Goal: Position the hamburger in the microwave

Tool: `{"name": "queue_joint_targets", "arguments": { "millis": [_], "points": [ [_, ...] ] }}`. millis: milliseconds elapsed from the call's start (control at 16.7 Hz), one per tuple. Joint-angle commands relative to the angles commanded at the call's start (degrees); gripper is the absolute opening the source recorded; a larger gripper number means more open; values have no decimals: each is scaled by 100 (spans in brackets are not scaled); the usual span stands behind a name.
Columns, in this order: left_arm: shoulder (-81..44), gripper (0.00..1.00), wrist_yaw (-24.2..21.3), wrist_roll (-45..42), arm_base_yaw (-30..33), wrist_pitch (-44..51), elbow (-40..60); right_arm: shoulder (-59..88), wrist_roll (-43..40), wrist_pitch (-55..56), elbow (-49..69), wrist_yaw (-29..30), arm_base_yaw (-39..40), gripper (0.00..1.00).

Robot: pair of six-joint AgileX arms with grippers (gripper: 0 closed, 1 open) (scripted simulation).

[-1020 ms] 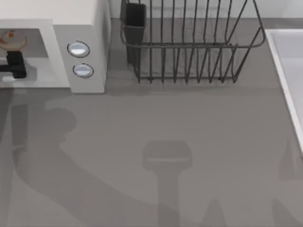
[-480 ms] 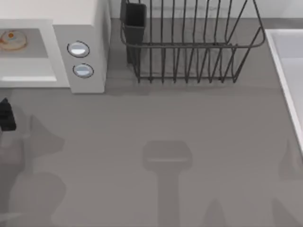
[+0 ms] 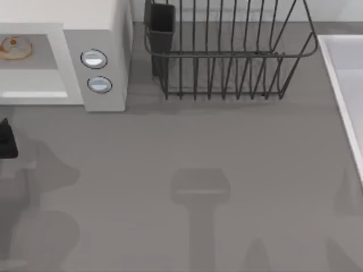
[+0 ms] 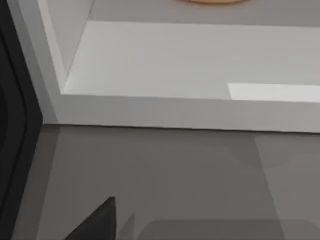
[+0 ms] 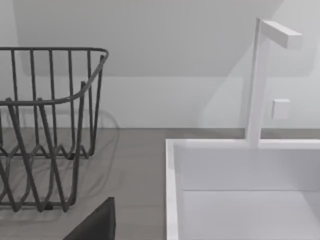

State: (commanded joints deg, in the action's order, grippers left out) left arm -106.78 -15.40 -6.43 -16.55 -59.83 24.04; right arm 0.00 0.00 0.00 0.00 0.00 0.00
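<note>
The hamburger [image 3: 12, 47], a cream bun with orange patches, rests on the floor of the microwave's cavity at the back left. The microwave [image 3: 96, 25] is a light grey-white box with two round silver-blue buttons [image 3: 93, 58] on its side panel. My left gripper [image 3: 4, 139] is at the table's left edge, in front of the microwave's opening and apart from the hamburger. The left wrist view shows the cavity's white floor [image 4: 190, 55], an orange sliver of the hamburger [image 4: 215, 1] and a dark part of the left gripper [image 4: 97, 222]. A dark part of my right gripper [image 5: 97, 225] shows in the right wrist view.
A black wire rack [image 3: 227, 51] with a dark cup [image 3: 161, 22] in its corner stands behind the table's middle. A white sink [image 3: 346, 79] with a white faucet [image 5: 260, 80] is at the right edge. Grey tabletop [image 3: 198, 187] spreads across the front.
My left gripper pulled back out of the microwave's cavity toward the front left, leaving the hamburger inside. It has barely moved in the last half second.
</note>
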Motion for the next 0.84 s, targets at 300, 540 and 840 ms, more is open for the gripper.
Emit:
{"name": "queue_joint_targets", "arguments": {
  "millis": [300,540,840],
  "points": [
    [943,100,-4,28,9,1146,307,0,0,0,0,0,0,100],
    [1895,100,30,-9,3,2601,529,0,0,0,0,0,0,100],
    [2554,100,36,14,-7,3366,792,0,0,0,0,0,0,100]
  ]
}}
